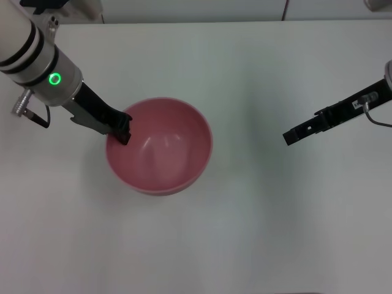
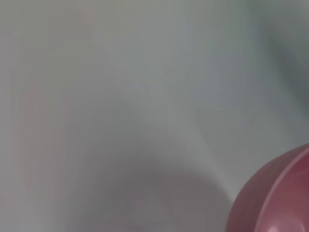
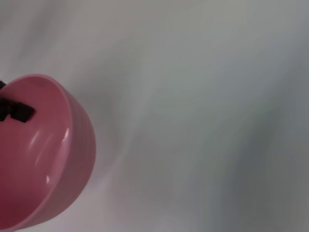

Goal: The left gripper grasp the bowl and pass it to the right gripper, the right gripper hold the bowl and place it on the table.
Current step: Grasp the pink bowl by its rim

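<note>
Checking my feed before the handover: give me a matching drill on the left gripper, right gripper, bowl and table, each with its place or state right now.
Things:
1. left gripper
2. right gripper
3. bowl
4. table

Places or states:
A. plain white surface under everything
B. pink, open side up, empty inside
C. at the bowl's rim on the robot's left, one finger reaching inside
D. out on the robot's right, apart from the bowl, holding nothing

Pairs: 1-C, 2-D, 3-B, 4-A
</note>
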